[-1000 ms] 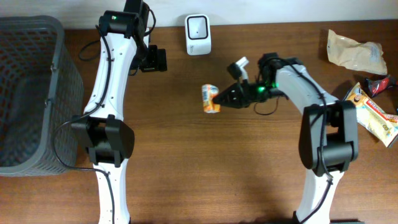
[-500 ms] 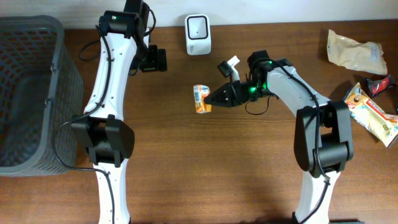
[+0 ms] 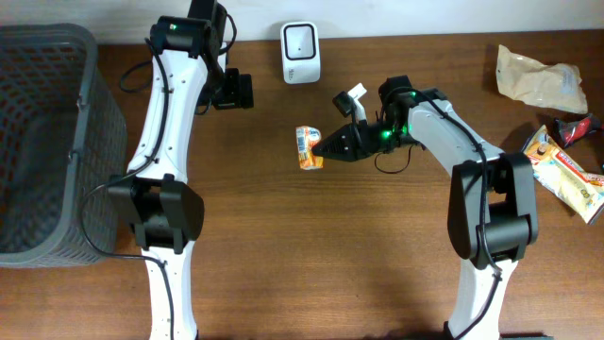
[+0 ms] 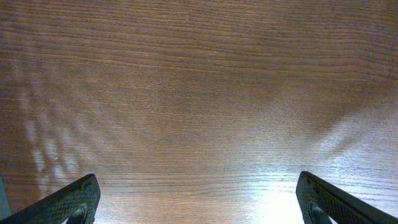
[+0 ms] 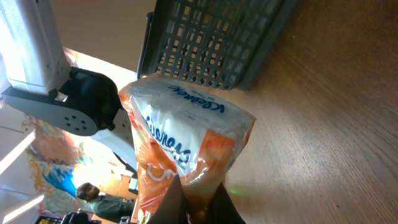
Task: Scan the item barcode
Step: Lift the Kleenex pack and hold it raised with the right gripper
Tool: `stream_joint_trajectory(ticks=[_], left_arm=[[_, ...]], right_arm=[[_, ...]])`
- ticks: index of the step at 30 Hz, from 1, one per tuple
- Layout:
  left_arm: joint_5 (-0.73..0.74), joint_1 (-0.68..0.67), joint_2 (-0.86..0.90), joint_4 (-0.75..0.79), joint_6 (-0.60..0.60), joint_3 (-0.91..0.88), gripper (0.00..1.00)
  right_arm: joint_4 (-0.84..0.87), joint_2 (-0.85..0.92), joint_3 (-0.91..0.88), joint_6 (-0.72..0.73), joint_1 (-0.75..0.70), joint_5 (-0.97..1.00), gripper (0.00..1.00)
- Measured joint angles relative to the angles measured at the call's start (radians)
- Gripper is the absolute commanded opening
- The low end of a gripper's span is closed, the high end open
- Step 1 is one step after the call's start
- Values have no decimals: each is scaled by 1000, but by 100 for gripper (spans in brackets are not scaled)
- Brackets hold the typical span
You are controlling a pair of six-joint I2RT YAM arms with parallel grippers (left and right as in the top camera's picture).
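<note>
The item is an orange and white tissue packet (image 3: 309, 148), held above the table's middle with my right gripper (image 3: 327, 147) shut on its right end. In the right wrist view the packet (image 5: 186, 137) fills the centre, its lower edge pinched in the right gripper (image 5: 198, 208); no barcode shows on this face. The white barcode scanner (image 3: 300, 52) stands at the back edge, beyond the packet and slightly left of it. My left gripper (image 3: 236, 90) hangs left of the scanner, and in its wrist view the left gripper (image 4: 196, 186) is open over bare wood.
A dark grey mesh basket (image 3: 47, 142) fills the far left; the right wrist view shows the basket (image 5: 217, 37) behind the packet. More packets lie at the right edge: a tan one (image 3: 538, 76), a dark red one (image 3: 576, 127) and a yellow one (image 3: 566, 179).
My right gripper has carried the packet a short way left, then held almost still for the last half second. The left arm has not moved.
</note>
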Motion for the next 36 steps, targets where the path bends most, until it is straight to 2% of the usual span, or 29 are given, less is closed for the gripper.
stream_joint_trajectory(ticks=[32,36], left_arm=[[0,0,0,0,0,0,99],[0,0,0,0,0,0,99]], right_arm=[[0,0,0,1,0,0,4],[14,0,0,35,0,23,4]])
